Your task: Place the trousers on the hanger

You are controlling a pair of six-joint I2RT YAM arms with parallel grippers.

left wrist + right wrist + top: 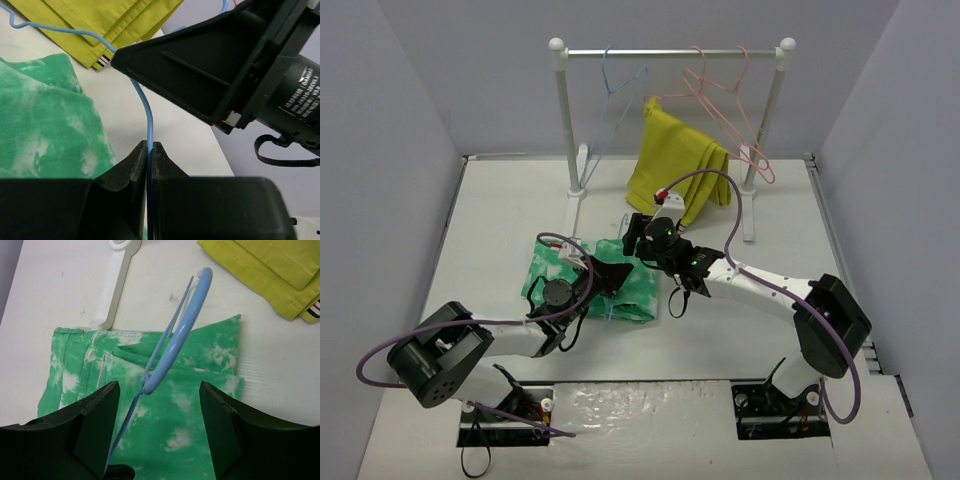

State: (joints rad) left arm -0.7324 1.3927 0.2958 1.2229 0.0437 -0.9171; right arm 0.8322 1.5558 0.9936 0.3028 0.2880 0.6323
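With the left gripper (150, 149) clenched on the hanger (148, 117) wire over the folded trousers (185, 425), which in the top view lie at 8 o'clock of the released right gripper (159, 387), whose jaws straddle the hook, I judge the wire needs a steady, level hold while the cloth is fed through.

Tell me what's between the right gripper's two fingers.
The light-blue hanger stands in the gap of the open right gripper, touching neither finger, with the green trousers beneath it. The right wrist view shows this.
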